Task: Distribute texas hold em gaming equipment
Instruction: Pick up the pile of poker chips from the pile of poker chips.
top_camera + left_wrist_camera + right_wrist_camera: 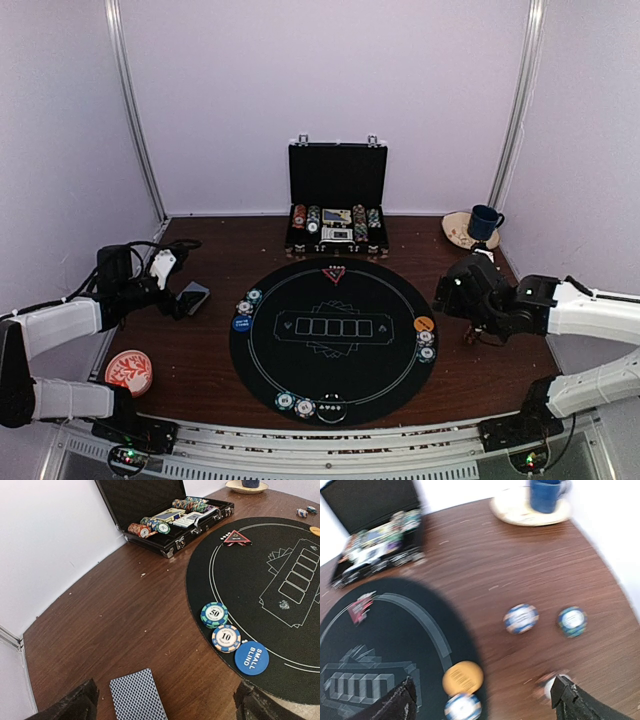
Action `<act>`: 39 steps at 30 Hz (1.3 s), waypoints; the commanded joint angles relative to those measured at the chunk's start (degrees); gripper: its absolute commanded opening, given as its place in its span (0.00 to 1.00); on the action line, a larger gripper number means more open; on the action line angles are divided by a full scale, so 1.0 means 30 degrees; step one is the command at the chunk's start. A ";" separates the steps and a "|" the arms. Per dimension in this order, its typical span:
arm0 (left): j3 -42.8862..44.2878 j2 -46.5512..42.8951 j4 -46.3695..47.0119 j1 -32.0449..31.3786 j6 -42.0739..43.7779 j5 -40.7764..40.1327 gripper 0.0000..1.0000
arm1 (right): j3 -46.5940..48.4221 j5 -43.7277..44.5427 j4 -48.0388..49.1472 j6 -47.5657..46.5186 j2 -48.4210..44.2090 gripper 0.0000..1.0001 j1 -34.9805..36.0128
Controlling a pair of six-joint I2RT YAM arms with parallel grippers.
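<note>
My left gripper point(165, 707) is open low over the wooden table, and a grey-blue-backed deck of cards point(137, 695) lies flat between its fingers, nearer the left one. Just ahead, on the black round mat's point(260, 565) rim, are a teal chip stack point(214, 614), a blue-and-cream chip point(226, 638) and a blue button disc point(251, 657). A red triangle marker point(237, 538) lies at the mat's far edge. My right gripper point(485, 702) is open and empty in a blurred view, above an orange disc point(463, 677) and a blue-white chip point(462, 707). Three chips point(521, 618) lie on bare wood beside it.
The open black briefcase point(337, 205) with its rows of chips stands behind the mat. A blue mug point(485, 220) on a plate sits at the back right. A red-and-white round dish point(129, 371) lies at the front left. More chips point(295, 404) sit at the mat's near edge.
</note>
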 commanded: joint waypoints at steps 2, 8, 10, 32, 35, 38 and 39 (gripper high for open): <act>-0.0146 -0.0309 0.0830 -0.0043 0.0149 -0.0077 0.98 | -0.0412 -0.1221 0.0725 -0.3364 0.0119 0.94 -0.4477; -0.0156 -0.0244 0.0859 -0.0039 0.0169 -0.0050 0.98 | -0.1136 -0.3342 0.2918 -0.5061 0.1496 0.92 -0.9039; -0.0133 -0.0208 0.0860 -0.0040 0.0167 -0.0008 0.98 | -0.1105 -0.4538 0.3317 -0.5107 0.2074 0.91 -1.0100; -0.0183 -0.0514 0.0742 -0.0042 0.0119 0.0108 0.98 | -0.1706 -0.5020 0.5666 -0.4809 0.5323 0.84 -1.3331; -0.0203 -0.0458 0.0797 -0.0039 0.0119 0.0069 0.98 | -0.1711 -0.5723 0.6037 -0.4844 0.5726 0.82 -1.3587; -0.0194 -0.0328 0.0830 -0.0036 0.0127 0.0055 0.98 | -0.1623 -0.6153 0.6087 -0.4916 0.5875 0.81 -1.3631; -0.0168 -0.0271 0.0830 -0.0029 0.0139 0.0029 0.98 | -0.1639 -0.6069 0.6103 -0.4920 0.5828 0.81 -1.3646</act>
